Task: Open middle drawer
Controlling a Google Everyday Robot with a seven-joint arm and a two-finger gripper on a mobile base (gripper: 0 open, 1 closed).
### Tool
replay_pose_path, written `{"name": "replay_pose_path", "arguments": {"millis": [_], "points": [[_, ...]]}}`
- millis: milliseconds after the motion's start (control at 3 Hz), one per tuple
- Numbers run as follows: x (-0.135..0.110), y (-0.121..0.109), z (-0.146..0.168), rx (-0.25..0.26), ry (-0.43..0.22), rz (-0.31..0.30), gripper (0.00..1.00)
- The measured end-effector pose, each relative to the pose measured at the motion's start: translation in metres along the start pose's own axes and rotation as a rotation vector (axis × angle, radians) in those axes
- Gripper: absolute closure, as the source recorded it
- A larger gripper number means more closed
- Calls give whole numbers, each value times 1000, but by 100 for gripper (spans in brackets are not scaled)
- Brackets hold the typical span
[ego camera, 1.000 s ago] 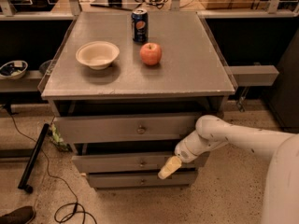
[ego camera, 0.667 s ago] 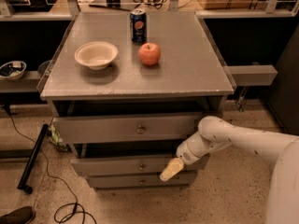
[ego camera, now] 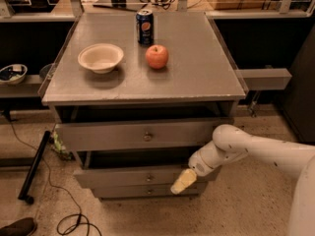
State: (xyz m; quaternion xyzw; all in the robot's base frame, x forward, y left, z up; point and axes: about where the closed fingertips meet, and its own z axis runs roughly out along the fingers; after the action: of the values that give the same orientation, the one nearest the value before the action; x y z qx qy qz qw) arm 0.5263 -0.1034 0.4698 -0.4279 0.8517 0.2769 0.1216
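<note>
The gripper (ego camera: 183,181) is sitting low at the right end of the middle drawer (ego camera: 123,177), against the lower edge of its front. Whether it is spread or pressed together, I cannot tell. The white arm (ego camera: 246,149) is reaching in from the right.

Compared with a second ago, the gripper is sitting slightly nearer to me, and the drawer front is coming with it. The dark gap above the front is looking wider. I am taking this to mean the pull is under way and the drawer is partly open, not fully.

The middle drawer is showing a long, low grey front with a small round knob (ego camera: 150,178) at its centre. It is standing proud of the bottom drawer (ego camera: 142,191) and below the taller top drawer (ego camera: 108,135). A bowl (ego camera: 101,57), an apple (ego camera: 157,56) and a can (ego camera: 144,27) are resting on the cabinet top (ego camera: 197,77).
</note>
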Motion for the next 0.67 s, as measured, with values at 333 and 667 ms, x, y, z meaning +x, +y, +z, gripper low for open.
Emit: {"name": "replay_pose_path", "arguments": {"millis": [333,667], "points": [[3,3,-3,-1,-3,0,0],[9,8,-9,-4,-10,0,0]]}}
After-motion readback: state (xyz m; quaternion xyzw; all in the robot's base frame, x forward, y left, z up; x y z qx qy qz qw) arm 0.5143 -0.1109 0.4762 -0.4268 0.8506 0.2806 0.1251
